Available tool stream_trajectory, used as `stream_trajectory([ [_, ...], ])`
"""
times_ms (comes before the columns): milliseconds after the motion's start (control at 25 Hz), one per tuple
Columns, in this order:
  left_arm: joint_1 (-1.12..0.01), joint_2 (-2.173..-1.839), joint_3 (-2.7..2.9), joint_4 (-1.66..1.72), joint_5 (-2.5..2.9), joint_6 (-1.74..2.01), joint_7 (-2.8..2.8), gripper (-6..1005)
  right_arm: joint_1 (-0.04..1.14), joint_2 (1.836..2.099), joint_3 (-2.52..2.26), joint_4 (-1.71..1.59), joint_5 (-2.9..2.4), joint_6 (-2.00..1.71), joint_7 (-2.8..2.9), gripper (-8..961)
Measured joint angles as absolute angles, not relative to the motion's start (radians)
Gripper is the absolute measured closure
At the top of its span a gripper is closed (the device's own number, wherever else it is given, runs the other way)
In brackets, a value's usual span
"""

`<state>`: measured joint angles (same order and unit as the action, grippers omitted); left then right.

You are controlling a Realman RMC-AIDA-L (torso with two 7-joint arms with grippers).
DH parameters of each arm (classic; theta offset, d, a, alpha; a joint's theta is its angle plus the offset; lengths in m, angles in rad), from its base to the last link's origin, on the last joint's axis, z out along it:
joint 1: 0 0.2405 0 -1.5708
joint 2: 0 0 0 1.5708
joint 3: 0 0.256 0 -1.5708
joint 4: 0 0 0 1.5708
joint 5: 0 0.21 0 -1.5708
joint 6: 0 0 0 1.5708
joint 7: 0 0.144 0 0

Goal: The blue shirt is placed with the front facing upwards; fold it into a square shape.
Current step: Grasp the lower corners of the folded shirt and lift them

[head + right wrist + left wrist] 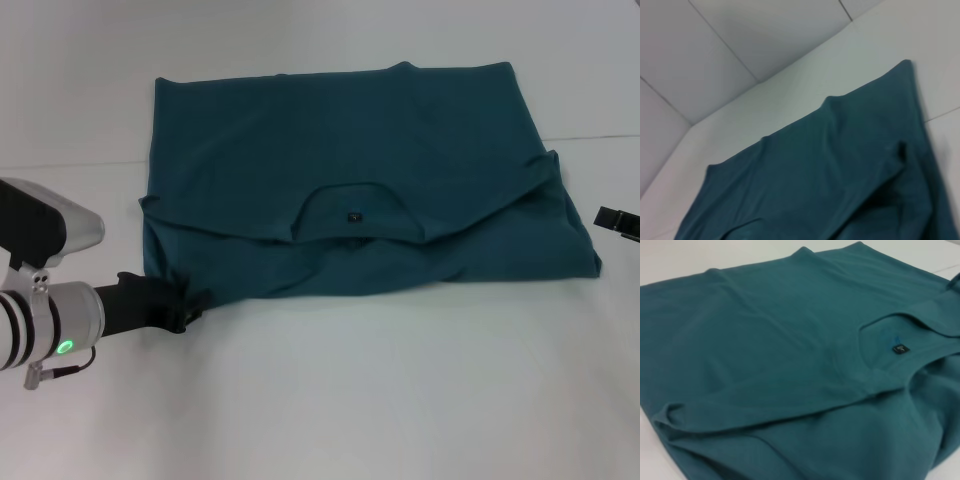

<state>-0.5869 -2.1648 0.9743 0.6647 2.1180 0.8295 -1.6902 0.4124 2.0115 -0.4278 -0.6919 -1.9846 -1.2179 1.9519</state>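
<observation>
Where the left hand (pixel 183 306) meets the blue shirt (pixel 350 180), folds hide its grip; right hand (pixel 618 221) cropped.

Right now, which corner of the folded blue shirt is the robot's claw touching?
The near-left corner of the blue shirt: the left gripper sits at it, while the right gripper hangs off the right edge, apart from the cloth.

Even, bright overhead light; soft shadows under the blue shirt (pixel 340 180); both wrist views slightly blurred.
</observation>
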Motion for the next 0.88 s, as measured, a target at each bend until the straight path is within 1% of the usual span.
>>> stream_trajectory([
  [80, -0.584, -2.165, 0.973, 0.670, 2.116, 0.830, -1.692, 588, 0.411, 2.001, -0.430, -0.698, -1.988, -1.259, 1.946, 264],
  [160, -0.583, -2.166, 0.974, 0.674, 2.116, 0.833, -1.693, 662, 0.409, 1.978, -0.435, -0.702, -1.994, -1.323, 1.932, 265],
  [320, -0.584, -2.166, 0.976, 0.679, 2.120, 0.841, -1.695, 777, 0.414, 1.902, -0.440, -0.737, -2.049, -1.488, 1.927, 259],
  [400, -0.587, -2.165, 0.974, 0.686, 2.119, 0.853, -1.695, 835, 0.421, 1.876, -0.440, -0.792, -2.106, -1.535, 1.950, 253],
  [440, -0.588, -2.165, 0.972, 0.690, 2.119, 0.858, -1.696, 863, 0.424, 1.870, -0.440, -0.839, -2.138, -1.545, 1.966, 247],
  [480, -0.588, -2.165, 0.973, 0.695, 2.118, 0.863, -1.696, 892, 0.427, 1.871, -0.441, -0.879, -2.163, -1.551, 1.978, 242],
  [640, -0.587, -2.164, 0.972, 0.727, 2.117, 0.886, -1.720, 937, 0.445, 1.893, -0.442, -1.033, -2.249, -1.540, 2.060, 220],
  [800, -0.582, -2.164, 0.972, 0.743, 2.118, 0.899, -1.732, 937, 0.458, 1.893, -0.442, -1.032, -2.261, -1.541, 2.076, 199],
  [880, -0.580, -2.164, 0.971, 0.750, 2.121, 0.902, -1.740, 938, 0.463, 1.894, -0.449, -1.018, -2.270, -1.527, 2.071, 125],
])
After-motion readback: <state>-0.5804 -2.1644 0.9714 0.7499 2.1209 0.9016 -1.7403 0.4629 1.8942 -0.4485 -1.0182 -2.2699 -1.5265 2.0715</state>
